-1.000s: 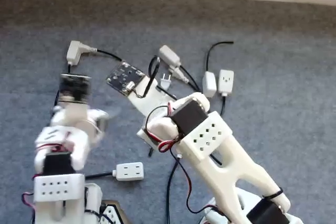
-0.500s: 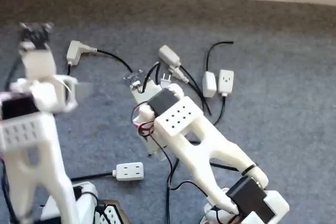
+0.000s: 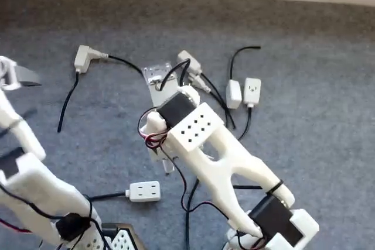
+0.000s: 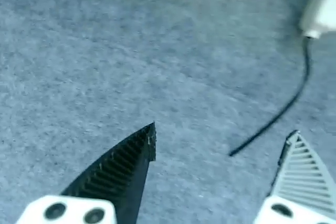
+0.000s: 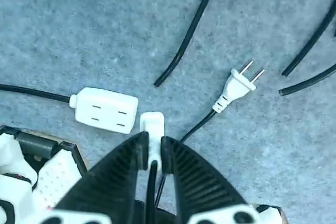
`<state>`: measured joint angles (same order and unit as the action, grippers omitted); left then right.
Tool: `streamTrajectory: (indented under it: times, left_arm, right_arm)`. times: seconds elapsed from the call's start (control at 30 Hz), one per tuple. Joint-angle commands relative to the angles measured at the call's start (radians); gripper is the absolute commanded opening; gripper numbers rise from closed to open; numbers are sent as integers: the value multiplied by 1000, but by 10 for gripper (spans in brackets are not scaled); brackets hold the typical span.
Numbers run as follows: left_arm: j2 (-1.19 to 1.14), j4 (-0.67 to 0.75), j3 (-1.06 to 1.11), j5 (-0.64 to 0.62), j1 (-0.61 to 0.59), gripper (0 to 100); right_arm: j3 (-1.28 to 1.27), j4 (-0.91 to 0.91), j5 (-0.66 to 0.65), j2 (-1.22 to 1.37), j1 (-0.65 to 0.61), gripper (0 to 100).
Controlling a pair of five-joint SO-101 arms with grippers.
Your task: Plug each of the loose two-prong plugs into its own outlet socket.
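Note:
My right gripper is shut on a white plug, whose black cable runs back between the fingers. It hangs just above the carpet beside a white outlet socket. A loose two-prong plug lies a little further off, prongs pointing away. My left gripper is open over bare carpet with nothing in it. Beyond it lies a white outlet socket trailing a black cable. In the high view the right arm crosses the middle and the left arm stands at the left edge.
Two more white sockets lie at the back right, and another plug sits among tangled black cables behind the right arm. The grey carpet is open at the far right. The arm bases stand along the front edge.
The left arm has risen and swung out to the left edge. The right arm has shifted leftward and turned its wrist.

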<state>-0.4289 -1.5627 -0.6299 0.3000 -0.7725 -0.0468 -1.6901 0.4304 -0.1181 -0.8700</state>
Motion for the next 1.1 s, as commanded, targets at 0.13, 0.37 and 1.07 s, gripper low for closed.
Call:
streamTrajectory:
  times: [0.13, 0.37, 1.07]
  left_arm:
    - [-243, -115, -417, 18, -54, 372]
    - [-349, -120, -549, 20, -87, 371]
    - [-364, -110, -570, 54, -107, 370]
  right_arm:
    - [8, -15, 236, 36, -148, 6]
    - [10, -8, 244, 35, -162, 6]
    - [-145, 143, 242, 105, -179, 6]
